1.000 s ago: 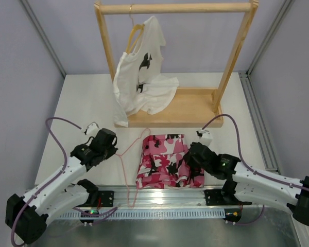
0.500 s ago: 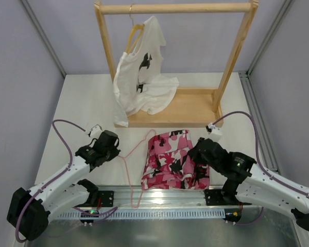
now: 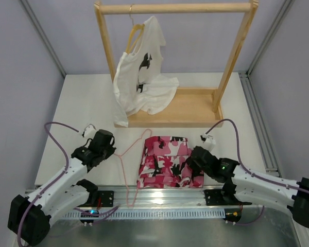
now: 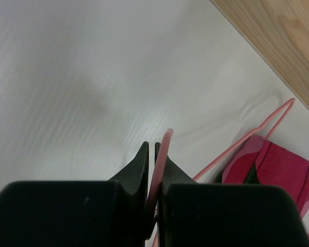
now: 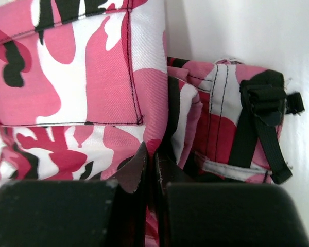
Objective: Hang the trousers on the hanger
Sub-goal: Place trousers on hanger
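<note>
Both arms are the same build: left arm [image 3: 62,180] and right arm [image 3: 262,182] have white link shells and black joint housings. A purple cable [image 3: 54,125] loops off each wrist, with a small white connector [image 3: 206,139] at its top end. Green LED [image 3: 222,165] on the right forearm, lower right of frame. Left gripper [image 4: 151,149] and right gripper [image 5: 150,154] have matte black wedge fingers.

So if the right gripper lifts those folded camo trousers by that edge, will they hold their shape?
Probably not: the trousers lie in soft folded layers, so they would likely unfold and drape from the right gripper, shut on one edge. The twill-like weave looks grippy, so slipping seems unlikely. The loose black strap might snag.
</note>
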You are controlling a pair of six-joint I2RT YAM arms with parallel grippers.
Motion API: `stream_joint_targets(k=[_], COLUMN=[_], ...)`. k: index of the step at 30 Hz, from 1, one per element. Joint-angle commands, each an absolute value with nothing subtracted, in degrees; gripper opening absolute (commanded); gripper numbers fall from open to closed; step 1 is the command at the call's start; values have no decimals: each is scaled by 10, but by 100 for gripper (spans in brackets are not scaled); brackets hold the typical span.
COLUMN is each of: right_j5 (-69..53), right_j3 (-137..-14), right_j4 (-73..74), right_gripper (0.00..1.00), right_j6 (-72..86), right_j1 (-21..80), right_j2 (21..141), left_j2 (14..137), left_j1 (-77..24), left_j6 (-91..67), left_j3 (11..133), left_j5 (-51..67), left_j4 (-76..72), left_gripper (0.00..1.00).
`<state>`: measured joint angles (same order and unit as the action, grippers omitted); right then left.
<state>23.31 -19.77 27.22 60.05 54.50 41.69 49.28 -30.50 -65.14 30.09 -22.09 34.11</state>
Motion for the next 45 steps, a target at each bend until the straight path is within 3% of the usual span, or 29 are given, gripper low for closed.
stream_joint_targets(k=[1,7,13,21,26,30,32,37,45], right_j5=[234,179,190,156,199,298,313,297,271], right_j3=[-199,-322,-394,-390,-493,-567,-491,-231,-150], right_j4=[96,4,65,26,139,363,424,346,305], right_gripper=[4,4,4,4,4,4,4,4,4], right_j6=[537,434,411,440,417,486,532,628,685], right_j1=[540,539,541,541,540,537,537,526,528], right_j2=[536,703,676,718,694,642,561,407,379], left_j2=[509,489,421,300,300,344,360,356,297], left_j1=[-256,-226,-228,-228,-228,-228,-228,-228,-228], left_j6=[-605,-587,-574,-624,-647,-668,-666,-651,-669], left_j3=[309,301,236,162,151,144,149,142,131], left_j5=[-302,-295,-128,-112,-171,-192,-199,-195,-206], left_j4=[424,403,306,296,350,351,348,323,347], left_gripper=[0,0,1,0,0,0,0,0,0])
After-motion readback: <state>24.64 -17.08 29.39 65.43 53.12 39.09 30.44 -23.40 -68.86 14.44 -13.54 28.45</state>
